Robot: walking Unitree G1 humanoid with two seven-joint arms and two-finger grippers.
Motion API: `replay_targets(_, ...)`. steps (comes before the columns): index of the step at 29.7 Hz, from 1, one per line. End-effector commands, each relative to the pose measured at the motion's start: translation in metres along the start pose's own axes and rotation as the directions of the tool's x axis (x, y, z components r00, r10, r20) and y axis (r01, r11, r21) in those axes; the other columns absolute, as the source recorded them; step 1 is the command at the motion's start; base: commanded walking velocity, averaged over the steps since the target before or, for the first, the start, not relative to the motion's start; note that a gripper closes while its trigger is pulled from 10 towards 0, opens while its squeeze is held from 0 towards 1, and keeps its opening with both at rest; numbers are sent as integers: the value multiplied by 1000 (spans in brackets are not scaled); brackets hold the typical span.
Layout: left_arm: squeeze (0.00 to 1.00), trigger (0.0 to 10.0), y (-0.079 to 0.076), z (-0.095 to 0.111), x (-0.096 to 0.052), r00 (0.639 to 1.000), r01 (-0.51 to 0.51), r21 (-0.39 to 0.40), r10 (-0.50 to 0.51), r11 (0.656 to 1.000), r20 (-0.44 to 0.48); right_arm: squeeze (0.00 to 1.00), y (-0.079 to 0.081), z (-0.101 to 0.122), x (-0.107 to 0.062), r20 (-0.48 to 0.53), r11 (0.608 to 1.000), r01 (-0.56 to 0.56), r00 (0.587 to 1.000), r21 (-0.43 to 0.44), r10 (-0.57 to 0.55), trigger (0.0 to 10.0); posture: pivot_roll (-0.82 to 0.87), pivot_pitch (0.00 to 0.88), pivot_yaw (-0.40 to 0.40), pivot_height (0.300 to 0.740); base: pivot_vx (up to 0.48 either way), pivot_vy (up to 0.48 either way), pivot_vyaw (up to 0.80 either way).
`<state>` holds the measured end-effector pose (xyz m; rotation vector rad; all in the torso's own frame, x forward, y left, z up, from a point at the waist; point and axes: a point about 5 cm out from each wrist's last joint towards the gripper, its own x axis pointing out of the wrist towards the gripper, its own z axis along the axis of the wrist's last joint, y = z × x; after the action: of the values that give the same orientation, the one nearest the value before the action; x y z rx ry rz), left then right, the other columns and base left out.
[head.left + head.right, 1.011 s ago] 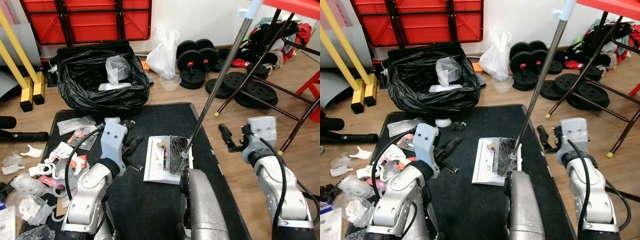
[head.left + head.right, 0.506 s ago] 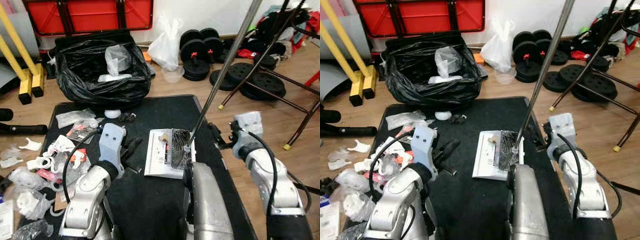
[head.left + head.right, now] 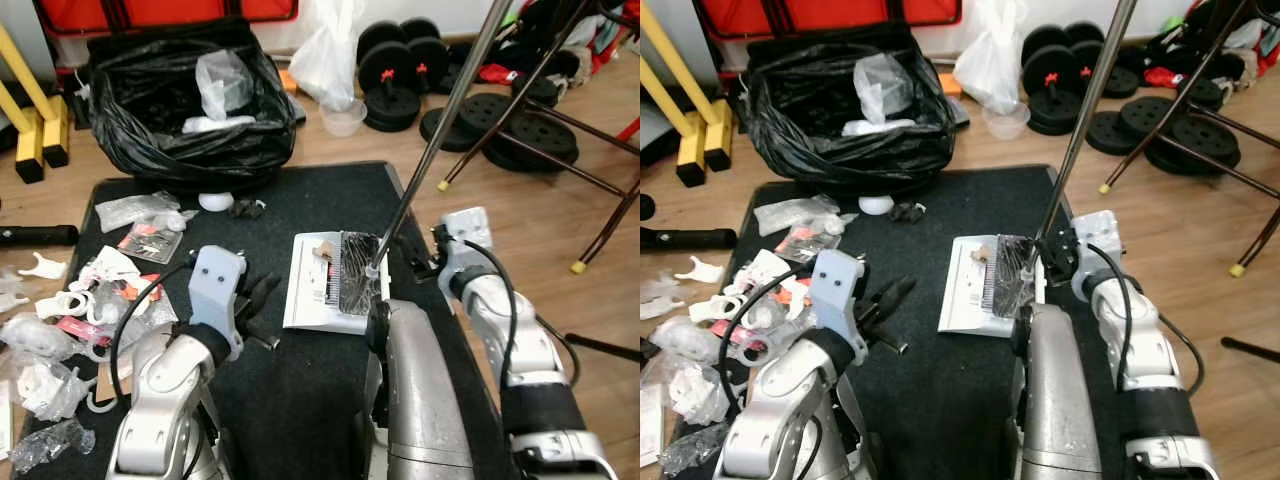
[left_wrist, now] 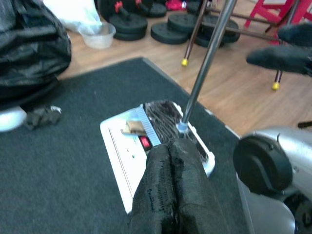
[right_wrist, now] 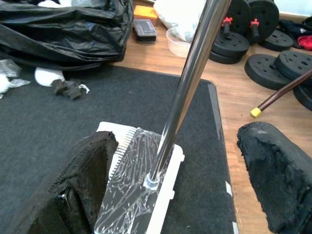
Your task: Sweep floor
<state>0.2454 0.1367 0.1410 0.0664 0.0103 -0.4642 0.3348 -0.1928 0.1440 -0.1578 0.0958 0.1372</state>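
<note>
My right claw (image 5: pixel 170 190): fingers wide apart, the steel broom pole (image 3: pixel 436 148) still ahead of their tips, no contact. Broom head (image 3: pixel 355 286) sits on white dustpan (image 3: pixel 312 296), mid black mat (image 3: pixel 300 400). My left claw (image 3: pixel 255 305): fingers pressed together, empty, low over mat, beside litter (image 3: pixel 90 300). Black bin bag (image 3: pixel 180 110) at mat's far end.

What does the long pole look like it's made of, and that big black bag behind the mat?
The pole looks like polished metal: silvery with bright reflections along it. The bag looks like thin glossy plastic film, crinkled and shiny. Neither is certain from looks alone.
</note>
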Motion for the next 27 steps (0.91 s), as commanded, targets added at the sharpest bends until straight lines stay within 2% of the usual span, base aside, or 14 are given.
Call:
replay_targets(1, 0, 10000, 1, 1, -5, 999, -45, -2, 45, 999, -16, 0, -2, 2, 5, 17, 1000, 15, 1000, 4, -15, 10000, -61, 297, -79, 320, 0, 0, 0)
replay_targets(8, 0, 10000, 2, 5, -12, 999, -36, -3, 36, 999, -29, 0, -3, 10, 17, 45, 999, 38, 998, 21, -39, 10000, -55, 334, -56, 316, 0, 0, 0)
replay_targets(10, 0, 10000, 2, 7, -16, 999, -27, -5, 26, 1000, -40, 0, -4, 15, 25, 65, 998, 65, 996, 25, -66, 10000, -53, 345, -50, 316, 0, 0, 0)
replay_targets(20, 0, 10000, 1, 9, -18, 999, -23, -7, 23, 1000, -47, 0, -6, 23, 30, 96, 995, 89, 991, 48, -93, 10000, -50, 361, -44, 316, 0, 0, 0)
replay_targets(22, 0, 10000, 0, 12, -21, 998, -21, -9, 21, 1000, -54, 0, -6, 36, 38, 138, 994, 96, 985, 55, -103, 10000, -44, 380, -42, 316, 0, 0, 0)
replay_targets(27, 0, 10000, -1, 14, -24, 998, -23, -11, 23, 1000, -60, 0, -10, 49, 45, 165, 990, 141, 976, 18, -142, 10000, -40, 384, -43, 316, 0, 0, 0)
